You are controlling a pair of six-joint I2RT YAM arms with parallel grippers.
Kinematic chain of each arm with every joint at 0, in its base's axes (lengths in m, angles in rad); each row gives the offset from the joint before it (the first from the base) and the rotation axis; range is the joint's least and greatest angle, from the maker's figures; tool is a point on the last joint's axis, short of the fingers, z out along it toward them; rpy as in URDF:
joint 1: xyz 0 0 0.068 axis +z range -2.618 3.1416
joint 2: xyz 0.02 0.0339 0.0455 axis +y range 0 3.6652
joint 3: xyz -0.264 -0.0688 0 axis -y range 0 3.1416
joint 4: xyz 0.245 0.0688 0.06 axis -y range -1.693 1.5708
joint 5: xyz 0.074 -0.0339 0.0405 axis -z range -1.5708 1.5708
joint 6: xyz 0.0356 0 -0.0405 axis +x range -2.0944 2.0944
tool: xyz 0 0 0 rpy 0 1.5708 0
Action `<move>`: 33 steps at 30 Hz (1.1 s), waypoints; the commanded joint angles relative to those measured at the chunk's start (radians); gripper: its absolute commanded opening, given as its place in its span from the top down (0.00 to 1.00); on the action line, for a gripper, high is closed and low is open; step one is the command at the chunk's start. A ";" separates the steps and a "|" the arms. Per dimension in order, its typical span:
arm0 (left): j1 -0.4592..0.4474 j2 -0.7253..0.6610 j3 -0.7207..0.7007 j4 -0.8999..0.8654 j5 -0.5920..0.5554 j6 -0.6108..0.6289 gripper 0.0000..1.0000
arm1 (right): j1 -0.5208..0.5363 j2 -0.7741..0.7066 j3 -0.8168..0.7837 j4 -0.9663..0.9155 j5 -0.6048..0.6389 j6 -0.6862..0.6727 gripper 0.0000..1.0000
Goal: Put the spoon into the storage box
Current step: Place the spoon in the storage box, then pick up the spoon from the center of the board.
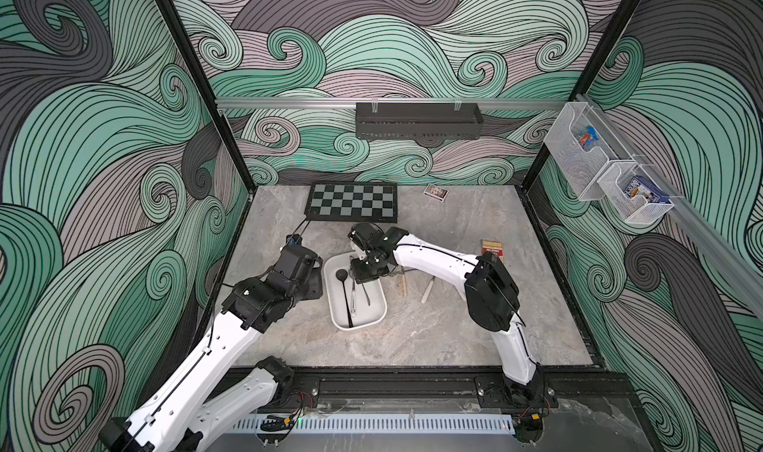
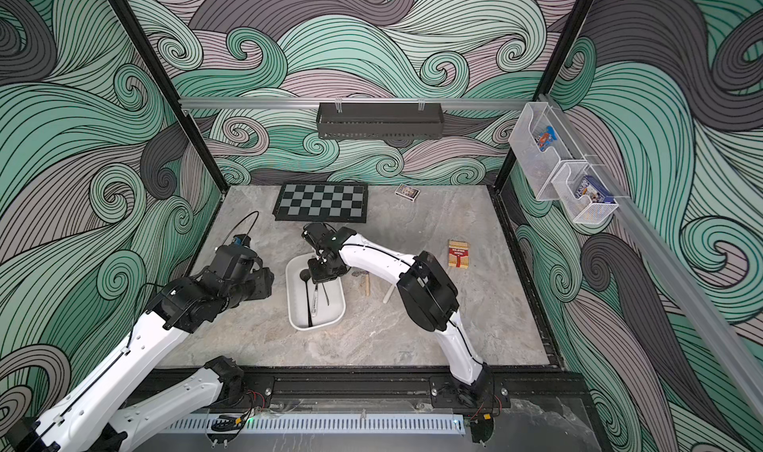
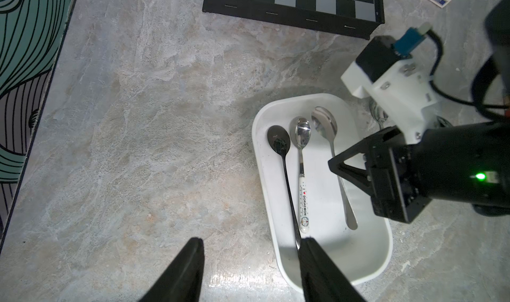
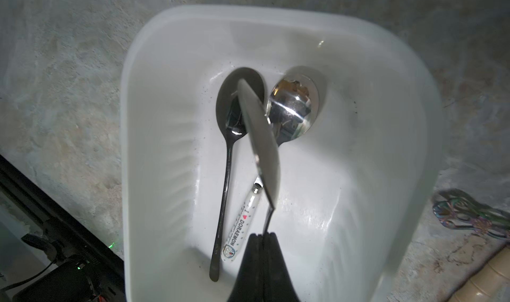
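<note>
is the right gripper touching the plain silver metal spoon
Touching. The right wrist view shows the right gripper shut on the thin handle of the plain silver metal spoon, over the white plastic storage box.
</note>
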State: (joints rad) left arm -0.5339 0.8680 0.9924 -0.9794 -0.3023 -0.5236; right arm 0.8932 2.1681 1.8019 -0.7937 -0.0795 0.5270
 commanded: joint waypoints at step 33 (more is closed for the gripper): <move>-0.273 0.444 0.247 0.145 0.196 0.207 0.53 | -0.547 -0.738 -0.806 0.196 0.083 -0.125 0.59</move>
State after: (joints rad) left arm -0.7223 1.2274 1.1427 -0.8886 -0.1005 -0.4026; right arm 0.4191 1.4715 1.0969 -0.6720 0.0605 0.4206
